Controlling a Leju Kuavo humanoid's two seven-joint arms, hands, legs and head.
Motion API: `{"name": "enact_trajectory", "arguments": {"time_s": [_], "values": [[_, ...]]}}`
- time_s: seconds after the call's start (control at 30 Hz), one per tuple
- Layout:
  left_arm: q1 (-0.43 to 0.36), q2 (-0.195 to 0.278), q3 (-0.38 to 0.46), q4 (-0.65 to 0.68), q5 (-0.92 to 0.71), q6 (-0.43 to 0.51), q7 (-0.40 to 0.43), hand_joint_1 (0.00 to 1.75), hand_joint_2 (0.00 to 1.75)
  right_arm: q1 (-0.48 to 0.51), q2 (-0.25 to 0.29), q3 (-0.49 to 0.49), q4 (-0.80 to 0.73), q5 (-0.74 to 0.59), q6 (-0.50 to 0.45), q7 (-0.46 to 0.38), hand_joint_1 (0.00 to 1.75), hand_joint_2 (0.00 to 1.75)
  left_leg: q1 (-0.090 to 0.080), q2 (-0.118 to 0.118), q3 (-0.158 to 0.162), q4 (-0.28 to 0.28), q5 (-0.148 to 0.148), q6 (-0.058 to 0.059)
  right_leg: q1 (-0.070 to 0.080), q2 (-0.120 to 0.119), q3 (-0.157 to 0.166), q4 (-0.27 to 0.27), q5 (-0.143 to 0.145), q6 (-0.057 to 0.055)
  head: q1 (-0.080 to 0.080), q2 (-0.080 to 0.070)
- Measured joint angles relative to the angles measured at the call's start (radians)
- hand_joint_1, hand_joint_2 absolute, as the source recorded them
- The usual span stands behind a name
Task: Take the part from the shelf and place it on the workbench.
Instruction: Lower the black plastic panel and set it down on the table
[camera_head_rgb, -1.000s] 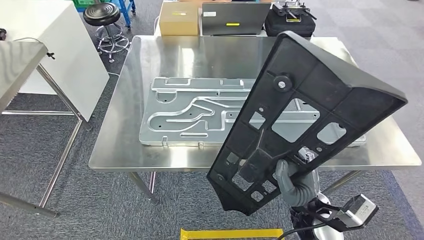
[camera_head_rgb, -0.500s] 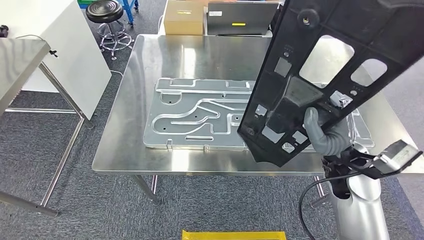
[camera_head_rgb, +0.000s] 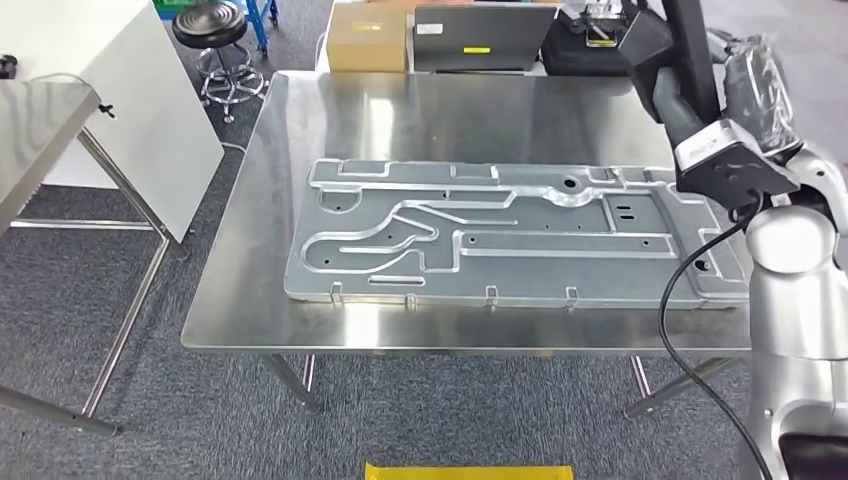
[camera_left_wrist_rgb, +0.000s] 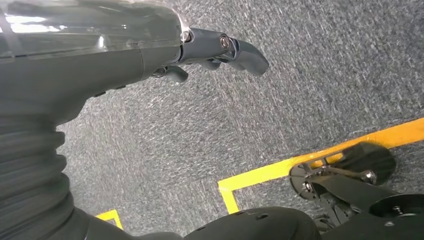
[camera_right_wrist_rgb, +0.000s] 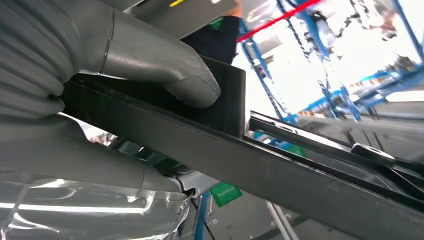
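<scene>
Gripping the black part (camera_right_wrist_rgb: 280, 170), the right robot hand (camera_right_wrist_rgb: 65, 95) clamps its edge, thumb pressed on top, raised at two o'clock above the worktop (camera_head_rgb: 400, 120). The left robot hand (camera_left_wrist_rgb: 210, 50) hangs over carpet, fingers loosely apart, holding nothing.

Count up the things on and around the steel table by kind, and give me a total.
Steel tables: 2
Stamped metal panels: 1
Black plastic parts, held by the right hand: 1
Cardboard boxes: 1
Laptops: 1
Black stools: 1
Total: 7
</scene>
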Motion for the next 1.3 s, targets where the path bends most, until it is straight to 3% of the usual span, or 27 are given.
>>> {"name": "enact_trajectory", "arguments": {"time_s": [0.07, 0.13, 0.23, 0.27, 0.3, 0.37, 0.43, 0.47, 0.53, 0.6, 0.67, 0.73, 0.77, 0.8, 0.83, 0.93, 1.0, 1.07, 1.13, 1.23, 1.3], "values": [[0.0, 0.0, 0.0, 0.0, -0.001, -0.004, -0.004, 0.0, 1.75, -0.016, -0.024, 0.017, 0.029, 0.061, -0.026, -0.002, 1.75, 1.75, 0.001, -0.001, 0.0, -0.005, 0.001, 0.013, -0.001, 0.0, -0.002, 0.004, -0.004, 0.009, 0.0, 0.0], [0.0, -0.001, 0.0, 0.0, 0.0, -0.007, -0.009, 0.0, 1.75, -0.048, -0.053, 0.045, 0.08, 0.178, -0.085, -0.004, 1.75, 1.75, 0.006, -0.001, 0.002, -0.009, 0.003, 0.023, -0.005, 0.0, -0.023, 0.051, -0.034, 0.02, 0.0, 0.0], [0.0, -0.001, 0.0, 0.0, 0.0, -0.007, -0.016, 0.0, 1.75, -0.107, -0.077, 0.111, 0.207, 0.399, -0.196, -0.001, 1.75, 1.75, 0.007, 0.0, 0.003, -0.01, 0.002, 0.029, -0.009, 0.001, -0.119, 0.236, -0.11, 0.034, 0.0, 0.0], [0.0, -0.001, 0.0, 0.0, -0.001, -0.007, -0.019, 0.0, 1.75, -0.118, -0.078, 0.138, 0.256, 0.461, -0.221, 0.002, 1.75, 1.75, 0.007, 0.0, 0.004, -0.01, 0.001, 0.029, -0.01, 0.001, -0.145, 0.277, -0.115, 0.036, 0.0, 0.0], [0.0, 0.0, 0.0, 0.0, -0.001, -0.008, -0.02, 0.0, 1.75, -0.126, -0.078, 0.165, 0.305, 0.513, -0.238, 0.006, 1.75, 1.75, 0.007, -0.001, 0.006, -0.01, 0.0, 0.03, -0.011, 0.001, -0.153, 0.281, -0.099, 0.036, 0.0, 0.0], [-0.001, -0.001, 0.0, 0.0, -0.001, -0.009, -0.021, 0.0, 1.75, -0.139, -0.077, 0.217, 0.401, 0.594, -0.264, 0.015, 1.75, 1.75, 0.007, -0.004, 0.011, -0.01, -0.002, 0.029, -0.012, 0.001, -0.115, 0.176, -0.021, 0.03, 0.0, 0.0], [-0.002, -0.001, 0.0, 0.0, -0.001, -0.011, -0.021, 0.0, 1.75, -0.161, -0.073, 0.263, 0.493, 0.649, -0.286, 0.023, 1.75, 1.75, 0.004, -0.009, 0.011, -0.009, -0.004, 0.025, -0.006, 0.002, -0.06, 0.048, 0.033, 0.02, 0.0, 0.0], [-0.002, -0.002, 0.0, 0.0, -0.001, -0.012, -0.022, 0.0, 1.75, -0.173, -0.07, 0.283, 0.533, 0.666, -0.292, 0.027, 1.75, 1.75, 0.003, -0.011, 0.009, -0.009, -0.004, 0.021, -0.003, 0.002, -0.047, 0.013, 0.041, 0.015, 0.0, 0.0], [-0.003, -0.002, 0.0, 0.0, -0.001, -0.013, -0.022, 0.0, 1.75, -0.186, -0.062, 0.32, 0.602, 0.689, -0.296, 0.035, 1.75, 1.75, 0.001, -0.013, 0.007, -0.012, -0.003, 0.013, 0.001, 0.003, -0.044, -0.002, 0.039, 0.008, 0.0, 0.0], [-0.004, -0.001, 0.0, 0.0, -0.001, -0.015, -0.022, 0.0, 1.75, -0.19, -0.049, 0.352, 0.662, 0.704, -0.297, 0.038, 1.75, 1.75, -0.001, -0.012, 0.004, -0.004, -0.013, 0.002, -0.006, 0.001, -0.038, -0.01, 0.041, -0.002, 0.0, 0.0], [-0.007, 0.0, 0.0, 0.0, -0.001, -0.018, -0.022, 0.0, 1.75, -0.198, -0.031, 0.382, 0.728, 0.715, -0.299, 0.039, 1.75, 1.75, -0.003, -0.009, -0.031, 0.071, -0.055, -0.008, -0.011, -0.001, -0.031, -0.018, 0.044, -0.011, 0.0, 0.0], [-0.011, 0.0, 0.0, 0.0, 0.0, -0.021, -0.022, 0.0, 1.75, -0.204, -0.017, 0.409, 0.791, 0.721, -0.3, 0.039, 1.75, 1.75, -0.004, -0.007, -0.1, 0.205, -0.108, -0.015, -0.009, -0.002, -0.029, -0.019, 0.042, -0.015, 0.0, 0.0], [-0.013, 0.0, 0.0, 0.0, 0.001, -0.022, -0.022, 0.0, 1.75, -0.204, -0.012, 0.419, 0.814, 0.723, -0.3, 0.039, 1.75, 1.75, -0.004, -0.007, -0.127, 0.254, -0.119, -0.016, -0.008, -0.003, -0.029, -0.018, 0.041, -0.016, 0.0, 0.0], [-0.013, 0.0, 0.0, 0.0, 0.001, -0.022, -0.022, 0.0, 1.75, -0.204, -0.007, 0.427, 0.834, 0.723, -0.3, 0.038, 1.75, 1.75, -0.004, -0.007, -0.14, 0.269, -0.112, -0.017, -0.007, -0.003, -0.028, -0.016, 0.04, -0.017, 0.0, 0.0], [-0.013, 0.0, 0.0, 0.0, 0.001, -0.022, -0.022, 0.0, 1.75, -0.206, -0.003, 0.434, 0.85, 0.723, -0.3, 0.037, 1.75, 1.75, -0.003, -0.006, -0.133, 0.246, -0.087, -0.017, -0.006, -0.003, -0.028, -0.013, 0.038, -0.017, 0.0, 0.0], [-0.011, 0.001, 0.0, 0.0, 0.003, -0.022, -0.022, 0.0, 1.75, -0.221, 0.007, 0.446, 0.888, 0.716, -0.293, 0.027, 1.75, 1.75, -0.002, -0.005, -0.053, 0.064, 0.003, -0.009, -0.004, 0.001, -0.031, 0.003, 0.026, -0.009, 0.0, 0.0], [-0.01, 0.001, 0.0, 0.0, 0.008, -0.022, -0.022, 0.0, 1.75, -0.235, 0.012, 0.454, 0.911, 0.707, -0.286, 0.017, 0.87, 0.87, -0.003, -0.006, -0.028, 0.009, 0.013, 0.003, -0.001, 0.004, -0.036, 0.011, 0.021, -0.001, 0.0, 0.0], [-0.009, 0.0, 0.0, 0.0, 0.013, -0.023, -0.025, 0.0, 1.75, -0.242, 0.016, 0.461, 0.929, 0.698, -0.284, 0.009, 0.0, 0.0, -0.003, -0.006, -0.025, 0.004, 0.014, 0.015, 0.0, 0.005, -0.037, 0.013, 0.018, 0.008, 0.001, 0.0], [-0.009, 0.0, 0.0, 0.0, 0.013, -0.024, -0.027, 0.0, 1.75, -0.249, 0.019, 0.465, 0.943, 0.687, -0.286, 0.002, 0.0, 0.0, 0.0, -0.006, -0.022, 0.0, 0.017, 0.025, -0.003, 0.004, -0.047, 0.041, -0.003, 0.018, 0.001, 0.0], [-0.009, 0.0, 0.0, 0.0, 0.011, -0.024, -0.027, 0.0, 1.75, -0.262, 0.023, 0.47, 0.97, 0.669, -0.293, -0.005, 0.0, 0.0, 0.001, -0.006, -0.021, -0.002, 0.017, 0.033, -0.008, 0.004, -0.122, 0.203, -0.085, 0.033, 0.001, 0.0], [-0.008, 0.0, 0.0, 0.0, 0.013, -0.02, -0.025, 0.0, 1.75, -0.261, 0.025, 0.475, 0.986, 0.657, -0.298, -0.006, 0.0, 0.0, 0.001, -0.006, -0.02, -0.001, 0.016, 0.034, -0.01, 0.004, -0.162, 0.28, -0.101, 0.036, 0.001, 0.0]]}}
